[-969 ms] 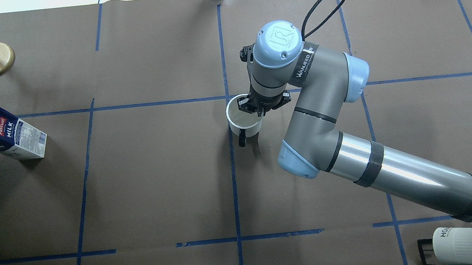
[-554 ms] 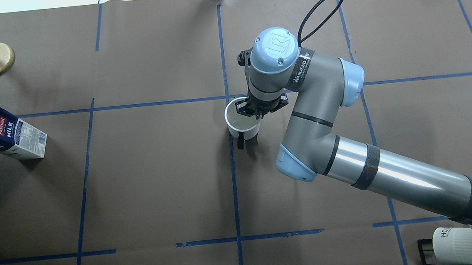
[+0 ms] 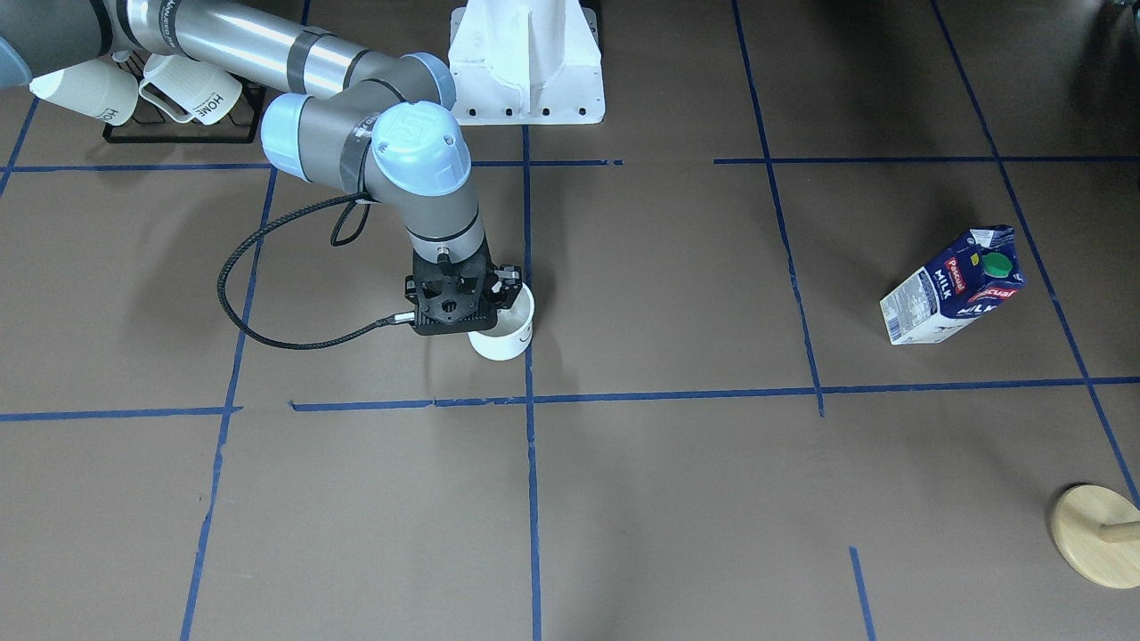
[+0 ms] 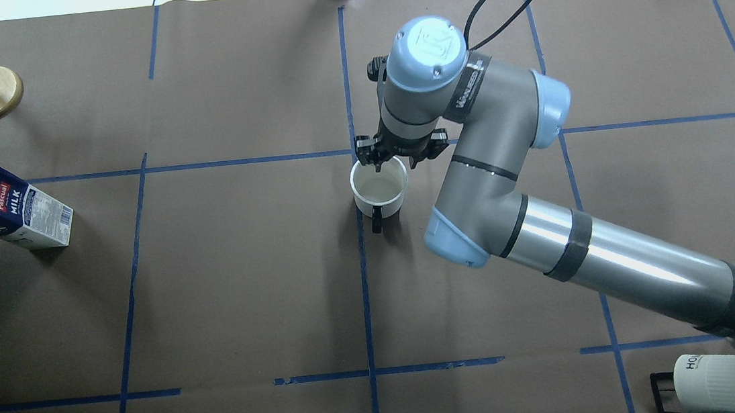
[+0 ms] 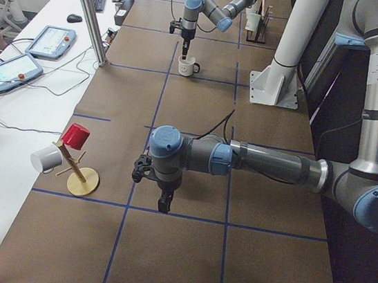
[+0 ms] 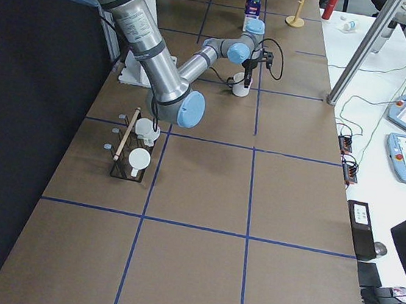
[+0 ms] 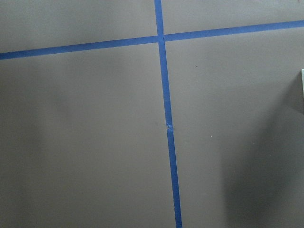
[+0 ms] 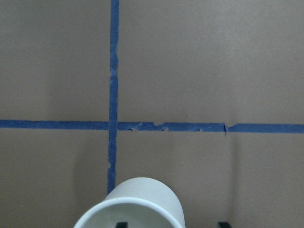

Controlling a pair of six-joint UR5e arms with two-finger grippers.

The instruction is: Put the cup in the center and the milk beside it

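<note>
Right end effector (image 4: 396, 158) lifted; cup (image 4: 379, 190) beside tape crossing (image 4: 353, 150)

I have the cup (image 4: 379, 190) standing upright right under my right hand (image 4: 396, 156), which is spread open just above its rim. The cup is plain white, tapered and empty, and its black handle points back toward the robot's base. The center (image 4: 353, 150), where the blue tape lines cross, lies just beyond the hand. The cup stands close beside that crossing on the robot's side, not on it. The milk (image 4: 3, 208) is well apart, far off to the hand's left. It is a dark-blue and white carton with a red label and a green cap on top.
</note>
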